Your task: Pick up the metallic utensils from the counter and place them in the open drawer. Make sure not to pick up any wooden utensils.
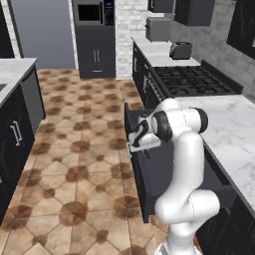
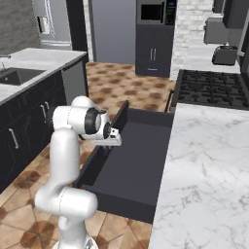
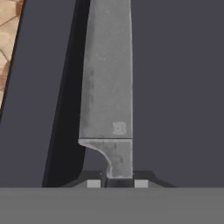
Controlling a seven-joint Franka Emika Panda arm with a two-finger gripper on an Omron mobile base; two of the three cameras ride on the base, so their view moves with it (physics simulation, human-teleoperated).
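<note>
I hold the knife [image 3: 107,87] clamped between the nearly closed jaws of the gripper [image 3: 117,183], blade pointing ahead over the dark floor of the open drawer [image 2: 131,165], close to its front panel. To do this well, I judge I should lower until the blade lies almost flat, part the jaws only then, and keep clear of the panel.
</note>
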